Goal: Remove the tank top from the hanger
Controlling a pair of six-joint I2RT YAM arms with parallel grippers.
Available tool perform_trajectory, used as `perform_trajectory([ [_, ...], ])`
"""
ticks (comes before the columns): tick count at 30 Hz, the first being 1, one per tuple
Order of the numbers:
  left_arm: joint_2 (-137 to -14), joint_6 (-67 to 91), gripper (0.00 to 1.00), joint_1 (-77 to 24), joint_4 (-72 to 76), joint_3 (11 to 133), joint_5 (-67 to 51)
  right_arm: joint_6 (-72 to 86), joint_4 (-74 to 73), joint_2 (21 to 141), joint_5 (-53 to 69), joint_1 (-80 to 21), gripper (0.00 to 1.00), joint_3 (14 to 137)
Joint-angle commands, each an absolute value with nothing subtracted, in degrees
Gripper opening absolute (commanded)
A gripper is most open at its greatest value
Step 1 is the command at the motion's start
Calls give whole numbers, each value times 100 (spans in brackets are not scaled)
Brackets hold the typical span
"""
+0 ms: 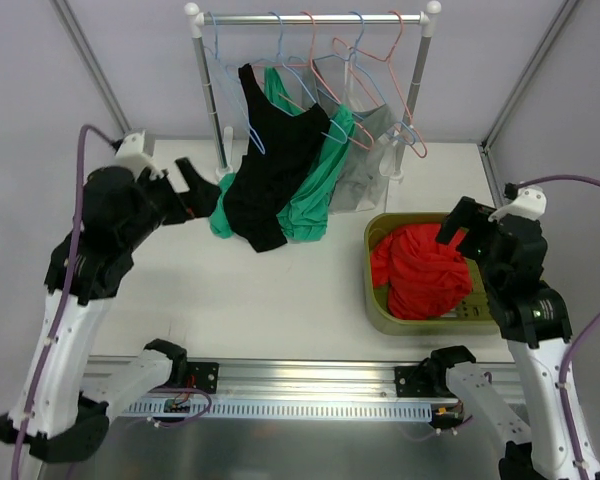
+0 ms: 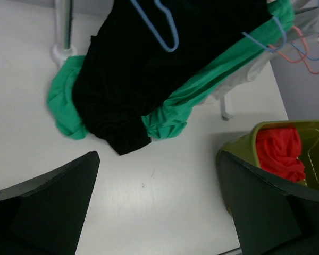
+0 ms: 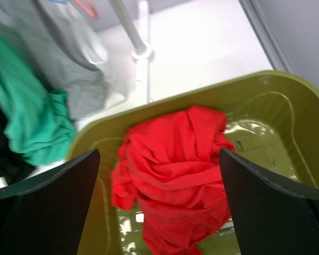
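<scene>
A black tank top (image 1: 275, 170) hangs from a blue hanger (image 1: 250, 110) on the rail, its hem pooled on the table. A green tank top (image 1: 315, 190) hangs behind it and a grey one (image 1: 365, 165) further right. A red garment (image 1: 425, 270) lies crumpled in the olive basket (image 1: 380, 310). My left gripper (image 1: 195, 190) is open and empty, just left of the black top (image 2: 149, 69). Over the basket my right gripper (image 1: 470, 228) is open, with the red garment (image 3: 175, 170) below its jaws and free of them.
The clothes rail (image 1: 310, 18) spans the back on two white posts (image 1: 208, 100), with several empty blue and pink hangers (image 1: 380, 60) on it. Metal frame struts rise at both back corners. The basket (image 3: 266, 85) stands at the table's right front.
</scene>
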State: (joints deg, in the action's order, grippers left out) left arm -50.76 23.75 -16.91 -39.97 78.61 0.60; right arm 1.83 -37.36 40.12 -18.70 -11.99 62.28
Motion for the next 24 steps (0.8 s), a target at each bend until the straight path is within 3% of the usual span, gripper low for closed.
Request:
perform_trajectory([
  [1, -6281, 2348, 99, -2956, -3850, 9111, 1085, 360, -3463, 3911, -1180, -1160, 100, 6469],
  [6, -8589, 2329, 99, -3173, -3850, 11682, 1081, 641, -3200, 3947, 707, -1160, 99, 6197],
  [12, -11081, 2416, 97, -3120, -3762, 14544, 1265, 949, -2883, 3657, 1501, -1169, 99, 5502],
  [14, -11389, 2565, 95, -3076, -3535, 14809, 1196, 984, -2804, 3525, 1652, -1169, 98, 5318],
  [18, -11575, 2619, 94, -3059, -2392, 14223, 966, 1090, -2505, 3226, 2064, -1169, 98, 4993],
  [24, -11707, 2830, 75, -3041, -2048, 13904, 1837, 1028, -2496, 3164, 2311, -1178, 98, 4904],
])
